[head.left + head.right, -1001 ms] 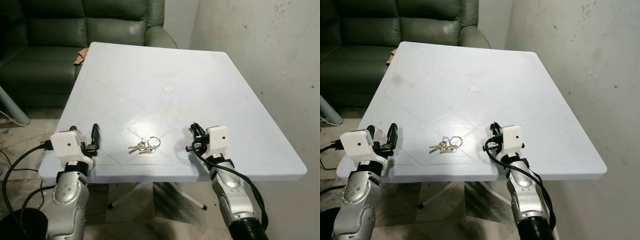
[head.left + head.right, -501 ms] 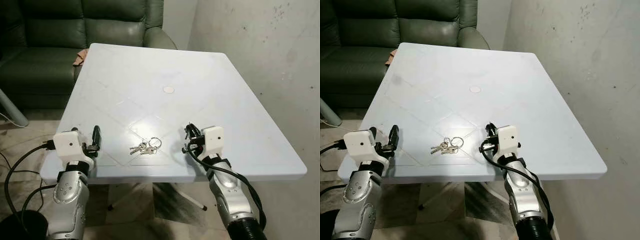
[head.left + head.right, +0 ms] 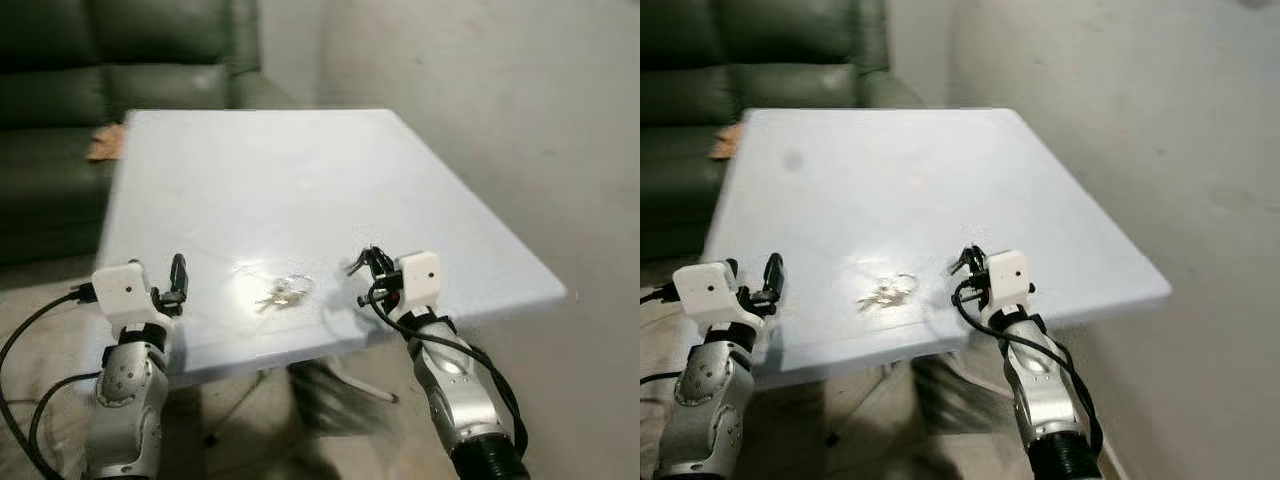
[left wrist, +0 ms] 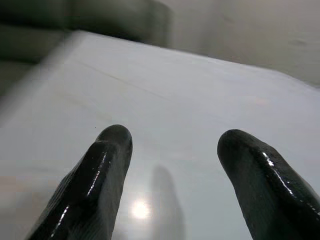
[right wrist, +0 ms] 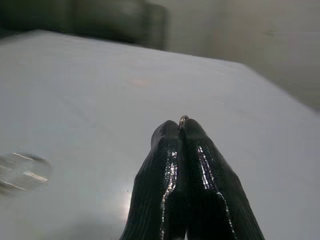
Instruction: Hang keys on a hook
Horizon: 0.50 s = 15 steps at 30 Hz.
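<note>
- Lying loose on the white table (image 3: 300, 170), near its front edge, the keys (image 3: 281, 294) sit between the two arms; nothing holds them.
- Right gripper (image 3: 366, 264) hovers just right of the keys, its fingers (image 5: 186, 165) pressed together; a small metal loop peeks out at the tips (what it belongs to cannot be told).
- Left gripper (image 3: 178, 275) sits over the near left edge, well apart from the keys, fingers (image 4: 102, 175) spread and empty.
- Judgement: pickup not yet achieved. Grasping, carrying and hanging all remain, and the hook's whereabouts are unknown.
</note>
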{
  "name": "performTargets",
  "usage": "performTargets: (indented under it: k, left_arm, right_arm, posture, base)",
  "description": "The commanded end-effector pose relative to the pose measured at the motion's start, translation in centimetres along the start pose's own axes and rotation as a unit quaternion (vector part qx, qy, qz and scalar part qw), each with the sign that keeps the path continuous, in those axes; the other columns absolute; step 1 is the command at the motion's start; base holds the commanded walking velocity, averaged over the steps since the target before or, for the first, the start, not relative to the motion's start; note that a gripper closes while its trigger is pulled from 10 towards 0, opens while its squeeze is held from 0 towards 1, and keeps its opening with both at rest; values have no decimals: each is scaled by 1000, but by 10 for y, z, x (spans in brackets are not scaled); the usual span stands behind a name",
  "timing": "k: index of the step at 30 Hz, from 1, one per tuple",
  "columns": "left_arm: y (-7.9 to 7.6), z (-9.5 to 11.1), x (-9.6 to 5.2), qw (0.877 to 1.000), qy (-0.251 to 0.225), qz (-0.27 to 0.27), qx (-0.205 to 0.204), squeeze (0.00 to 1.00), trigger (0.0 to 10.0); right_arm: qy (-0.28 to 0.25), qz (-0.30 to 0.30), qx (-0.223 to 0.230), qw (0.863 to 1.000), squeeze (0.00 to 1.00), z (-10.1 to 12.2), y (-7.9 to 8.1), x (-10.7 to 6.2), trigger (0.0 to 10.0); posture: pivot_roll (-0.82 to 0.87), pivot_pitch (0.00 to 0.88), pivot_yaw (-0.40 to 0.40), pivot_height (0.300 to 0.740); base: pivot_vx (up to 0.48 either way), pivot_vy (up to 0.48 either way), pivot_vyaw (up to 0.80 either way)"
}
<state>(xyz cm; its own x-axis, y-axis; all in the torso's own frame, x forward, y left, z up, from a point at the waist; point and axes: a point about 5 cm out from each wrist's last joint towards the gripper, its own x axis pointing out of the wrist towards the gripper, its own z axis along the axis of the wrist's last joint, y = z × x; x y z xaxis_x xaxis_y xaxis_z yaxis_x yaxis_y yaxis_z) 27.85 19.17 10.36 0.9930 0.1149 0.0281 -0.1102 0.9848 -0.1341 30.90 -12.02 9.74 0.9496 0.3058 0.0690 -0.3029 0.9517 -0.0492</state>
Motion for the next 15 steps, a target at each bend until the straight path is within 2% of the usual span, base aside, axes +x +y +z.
performTargets:
  k: [1,15]
  left_arm:
    - [7,1,0,1000,5,9,5,0,10000]
    - [7,0,1,999,15,21,31,0,10000]
  right_arm:
    - [-12,3,4,1000,0,6,3,3,10000]
    - [-11,0,1,1000,0,7,2,3,10000]
  posture:
    - [-40,0,-47,740]
    - [-45,0,-44,740]
  base:
    - [0,0,-781]
    - [0,0,-781]
